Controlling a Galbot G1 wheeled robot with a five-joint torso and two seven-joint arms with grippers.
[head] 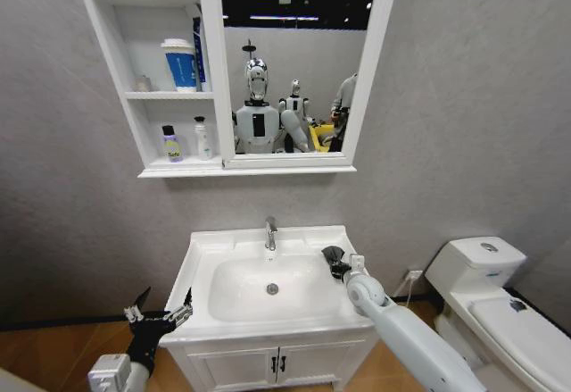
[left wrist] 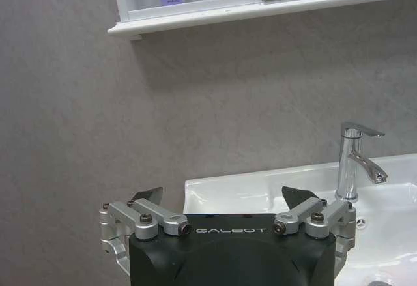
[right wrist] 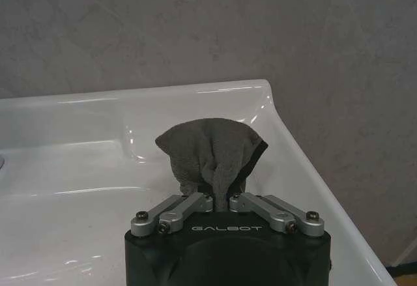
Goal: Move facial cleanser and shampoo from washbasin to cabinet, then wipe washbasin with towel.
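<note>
Risk starts at the left edge: the left gripper hangs with its jaws spread wide and empty just off the washbasin at its 8 o'clock corner, and in my judgement a careless swing from there could knock the rim or the vanity below. Up in the cabinet, two small bottles stand on the lowest shelf and a white-lidded blue cup on the one above, so the move of cleanser and shampoo looks done; which bottle is which cannot be read, since the left wrist view cuts them off near the top. Further right, the tap stands at the basin's 12 o'clock. The right gripper sits over the basin's 3 o'clock ledge, jaws closed on the towel, which bunches up out of the pinch. The hold is on one gathered fold, so I would expect the cloth could drag loose or smear only a narrow strip if pressed into the wet-looking ceramic; a sweep towards 12 o'clock might also catch the tap. Whether the towel already touches the ledge is hidden by the gripper body. The toilet stands well apart at 3 o'clock.
</note>
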